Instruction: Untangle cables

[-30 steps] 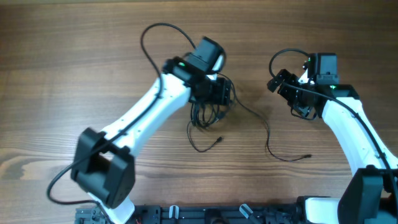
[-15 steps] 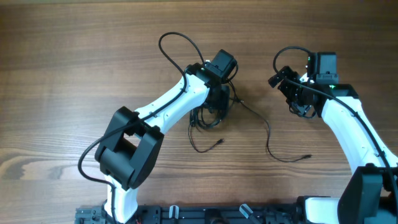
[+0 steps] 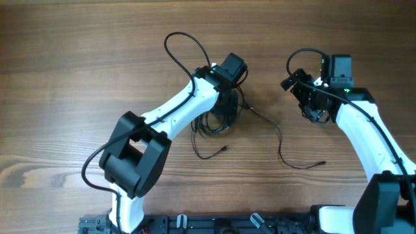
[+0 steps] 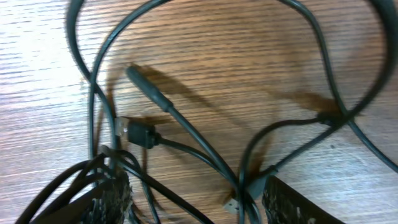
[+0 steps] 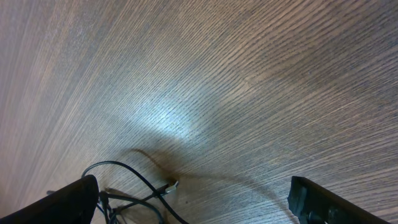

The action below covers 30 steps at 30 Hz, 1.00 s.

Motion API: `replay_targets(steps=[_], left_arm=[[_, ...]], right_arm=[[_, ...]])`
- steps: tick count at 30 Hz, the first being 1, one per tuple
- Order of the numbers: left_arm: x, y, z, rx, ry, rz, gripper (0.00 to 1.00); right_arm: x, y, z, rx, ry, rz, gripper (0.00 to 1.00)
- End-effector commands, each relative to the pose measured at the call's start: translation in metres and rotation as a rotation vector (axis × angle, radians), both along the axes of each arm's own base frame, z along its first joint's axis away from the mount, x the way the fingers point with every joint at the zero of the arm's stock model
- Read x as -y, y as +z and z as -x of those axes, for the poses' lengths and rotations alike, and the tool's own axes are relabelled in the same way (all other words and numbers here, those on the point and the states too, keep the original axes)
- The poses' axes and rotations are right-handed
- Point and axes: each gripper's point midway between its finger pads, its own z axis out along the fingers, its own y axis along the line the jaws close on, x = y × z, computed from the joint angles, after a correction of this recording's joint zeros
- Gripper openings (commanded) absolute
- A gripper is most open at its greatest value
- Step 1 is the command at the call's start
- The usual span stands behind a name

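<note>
The wooden bench (image 3: 78,65) fills the whole view from above, and only the two arms and the cords are on it. The left arm (image 3: 175,107) reaches from its base at the near edge slantwise to the middle of the bench. Its own thick cable (image 3: 185,49) makes a big loop on the far side of the wrist. The right arm (image 3: 364,130) rises along the right side and bends left at the wrist. It stands apart from the tangle.

The cables (image 3: 218,123) lie in a knot near the middle, right under the left wrist, which hides the far part of the knot from above. One loose cord (image 3: 281,146) runs from the knot to the right and near, and it ends on bare wood between the arms.

The left end effector (image 4: 193,202) points down over the knot with the fingers apart, not clamped. Several cords pass between them, and some lie over the left finger (image 4: 106,199). The right end effector (image 5: 193,196) is wide open above bare wood and holds nothing.

Just before the left fingers lie a slim barrel plug (image 4: 146,87), a flat plug (image 4: 140,134) and a small metal connector (image 4: 231,204).
</note>
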Motion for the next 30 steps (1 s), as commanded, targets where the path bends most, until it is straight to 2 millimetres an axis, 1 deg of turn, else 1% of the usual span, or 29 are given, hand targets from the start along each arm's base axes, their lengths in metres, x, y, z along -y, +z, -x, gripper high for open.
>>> replay_targets(steps=[1,4,7,9,14,17,19,20,21,22,24,25,27,29,30], left_arm=[[0.01,-0.002,0.01,-0.028,-0.027,0.023,0.7],[0.017,-0.006,0.016,-0.035,-0.049,0.017,0.69],[0.027,-0.019,0.021,-0.043,-0.073,0.009,0.68],[0.031,-0.027,0.024,-0.052,-0.086,-0.003,0.64],[0.027,-0.031,0.023,-0.041,-0.076,-0.032,0.61],[0.026,-0.033,0.022,-0.042,-0.075,-0.037,0.53],[0.027,-0.039,0.025,-0.051,-0.08,-0.049,0.52],[0.026,-0.042,0.025,-0.056,-0.081,-0.054,0.49],[0.026,-0.044,0.026,-0.06,-0.081,-0.057,0.43],[0.026,-0.044,0.026,-0.06,-0.082,-0.057,0.3],[0.028,-0.036,0.022,-0.043,-0.086,-0.044,0.19],[0.029,-0.028,0.018,-0.027,-0.082,-0.03,0.17],[0.038,0.006,0.003,0.04,-0.072,0.038,0.17],[0.049,0.041,-0.007,0.09,-0.073,0.128,0.17],[0.055,0.059,-0.01,0.115,-0.077,0.179,0.05]], right_arm=[[-0.002,-0.001,-0.002,-0.002,-0.003,-0.009,1.0],[-0.002,-0.001,-0.002,-0.003,-0.003,-0.009,1.0],[-0.002,-0.001,-0.002,-0.003,-0.003,-0.009,1.0],[-0.002,-0.001,-0.002,-0.003,-0.003,-0.009,1.0],[-0.002,-0.001,-0.002,-0.003,-0.003,-0.009,1.0],[-0.002,-0.001,-0.002,-0.003,-0.003,-0.009,1.0],[-0.002,-0.001,-0.002,-0.003,-0.003,-0.009,1.0],[-0.002,-0.001,-0.002,-0.002,-0.003,-0.009,1.0],[-0.002,-0.001,-0.002,-0.003,-0.003,-0.009,1.0],[-0.002,-0.001,-0.002,-0.003,-0.003,-0.009,1.0],[-0.002,-0.001,-0.002,-0.003,-0.003,-0.009,1.0],[-0.002,-0.001,-0.002,-0.003,-0.003,-0.009,1.0],[-0.002,-0.001,-0.002,-0.003,-0.003,-0.009,1.0],[-0.002,-0.001,-0.002,-0.002,-0.003,-0.009,1.0],[-0.002,-0.001,-0.002,-0.002,-0.003,-0.009,1.0]])
